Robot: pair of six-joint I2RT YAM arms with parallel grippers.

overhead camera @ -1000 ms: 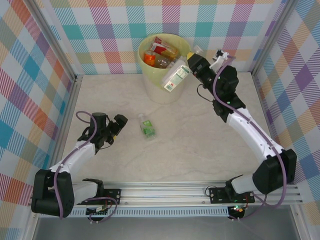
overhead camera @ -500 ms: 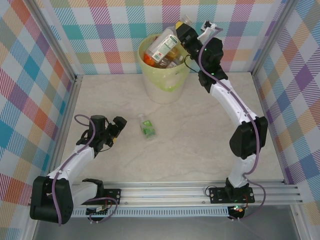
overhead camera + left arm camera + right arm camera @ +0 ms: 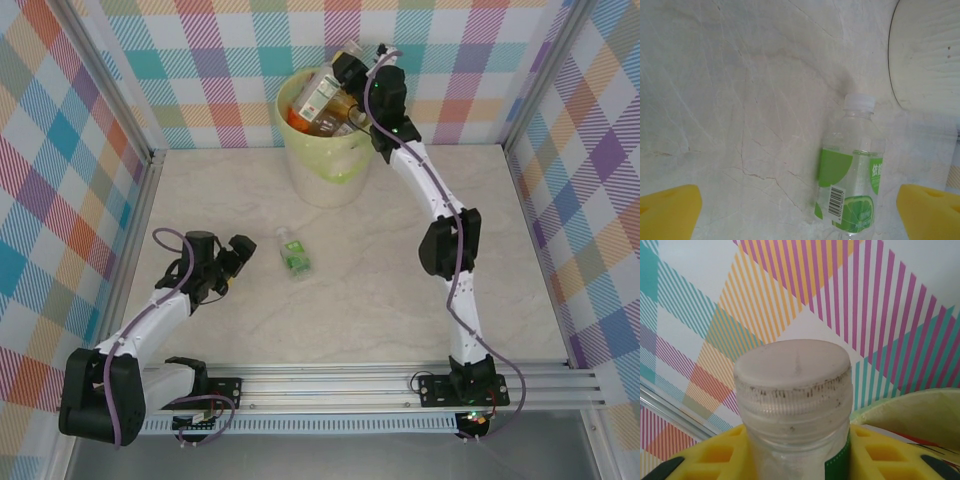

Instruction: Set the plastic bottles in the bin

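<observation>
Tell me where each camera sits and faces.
Top external: above and behind the bases, looking down on the bin, left gripper and right gripper.
Left wrist: on the left arm, looking down at the green-label bottle; its open yellow fingers show.
Right wrist: faces the plaid wall past the bin rim; its fingers grip a white-capped bottle.
Shared: top and left wrist both show the green-label bottle.

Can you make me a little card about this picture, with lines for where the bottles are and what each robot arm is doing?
bin: at the back of the table, several bottles inside
white-capped bottle: held at the neck by the right jaws, above the bin's opening
green-label bottle: lying on the table, not held
left jaws: open, close to the green-label bottle, not touching it
bottles left on the table: one
</observation>
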